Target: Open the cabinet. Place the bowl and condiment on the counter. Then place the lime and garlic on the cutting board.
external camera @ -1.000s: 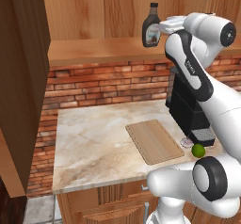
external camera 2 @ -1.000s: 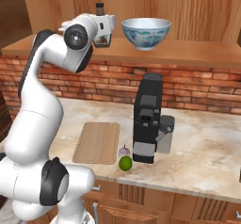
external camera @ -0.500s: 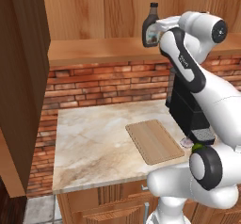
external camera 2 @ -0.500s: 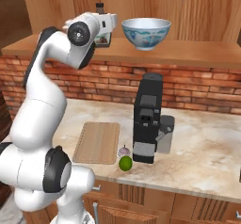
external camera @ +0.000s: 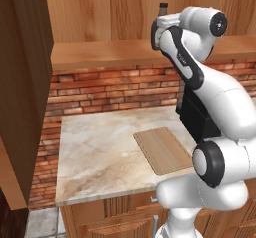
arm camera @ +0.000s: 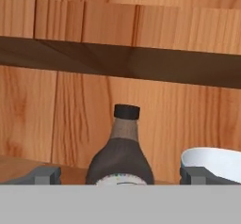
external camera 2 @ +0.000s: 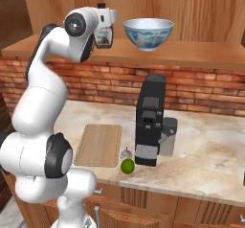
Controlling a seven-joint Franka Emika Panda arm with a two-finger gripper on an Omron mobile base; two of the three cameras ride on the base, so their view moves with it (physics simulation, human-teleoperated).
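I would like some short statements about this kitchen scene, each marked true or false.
1. The bowl stands on the cabinet shelf. True.
2. The hand is shut on the condiment. False: its fingers stand wide apart, one on each side of the bottle.
3. The lime lies on the cutting board. False: it lies on the counter beside the board.
4. The garlic sits right by the lime. True.
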